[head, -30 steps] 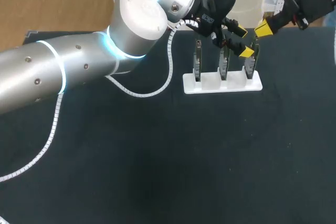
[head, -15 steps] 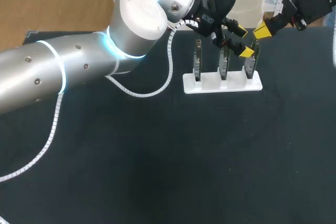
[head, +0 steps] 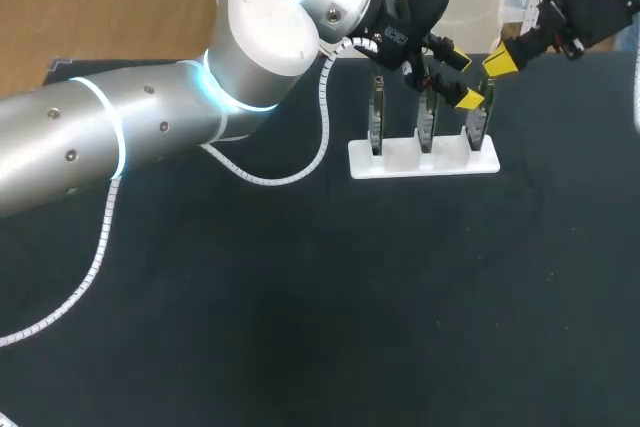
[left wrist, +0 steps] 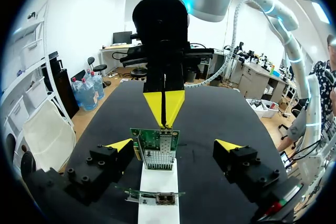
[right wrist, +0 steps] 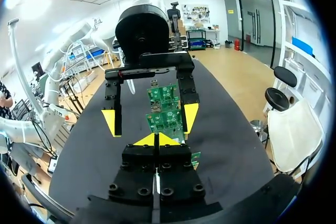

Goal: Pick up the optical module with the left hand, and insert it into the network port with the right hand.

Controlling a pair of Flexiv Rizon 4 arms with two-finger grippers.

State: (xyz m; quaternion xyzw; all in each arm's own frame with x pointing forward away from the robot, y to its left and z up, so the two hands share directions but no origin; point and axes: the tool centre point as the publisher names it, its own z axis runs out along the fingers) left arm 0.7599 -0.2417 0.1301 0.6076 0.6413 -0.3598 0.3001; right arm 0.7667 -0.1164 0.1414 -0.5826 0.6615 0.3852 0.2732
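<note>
Three green network cards stand upright in a white rack (head: 423,159) at the far side of the table. My left gripper (head: 463,79) hovers open over the right end of the rack, its yellow tips on either side of the end card (left wrist: 156,148), apart from it. My right gripper (head: 500,59) hangs just beyond that card, facing the left one, its tips pressed together with nothing seen between them. In the right wrist view the shut right gripper (right wrist: 156,140) points at the cards (right wrist: 165,111) framed by the left gripper (right wrist: 150,120). No optical module shows in any view.
A black cloth (head: 330,307) covers the table. My left arm's silver links and white coiled cable (head: 300,172) cross the left part. The rack (left wrist: 157,192) runs under the left gripper.
My right gripper has shifted slightly, its tip dipping a little. The left arm and the cards have stayed where they were.
</note>
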